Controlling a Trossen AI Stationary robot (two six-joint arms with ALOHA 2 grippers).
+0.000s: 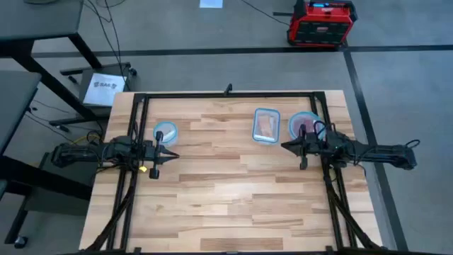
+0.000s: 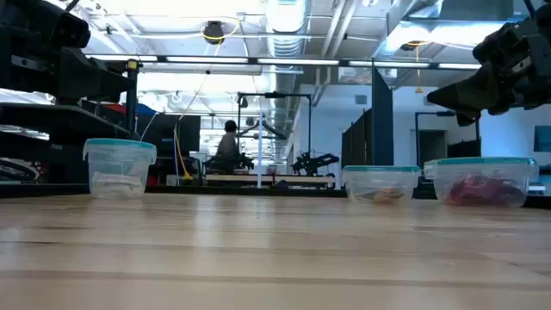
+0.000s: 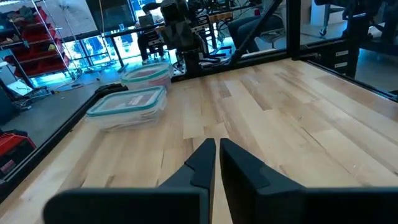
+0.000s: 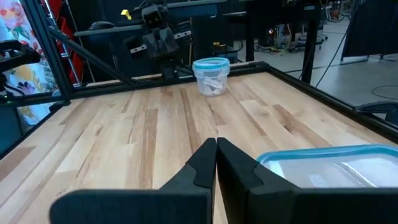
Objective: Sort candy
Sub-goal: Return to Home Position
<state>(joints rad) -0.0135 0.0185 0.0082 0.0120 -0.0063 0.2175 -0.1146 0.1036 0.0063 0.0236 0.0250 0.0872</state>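
Orange candy [image 1: 265, 127] inside lidded rectangular bin [image 1: 255, 129] — long axis front-to-back

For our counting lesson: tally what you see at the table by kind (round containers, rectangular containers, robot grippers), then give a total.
Round containers: 2 (small round container, large round container)
Rectangular containers: 1 (rectangular container)
Grippers: 2 (left gripper, right gripper, both shut, holding nothing)
Total: 5
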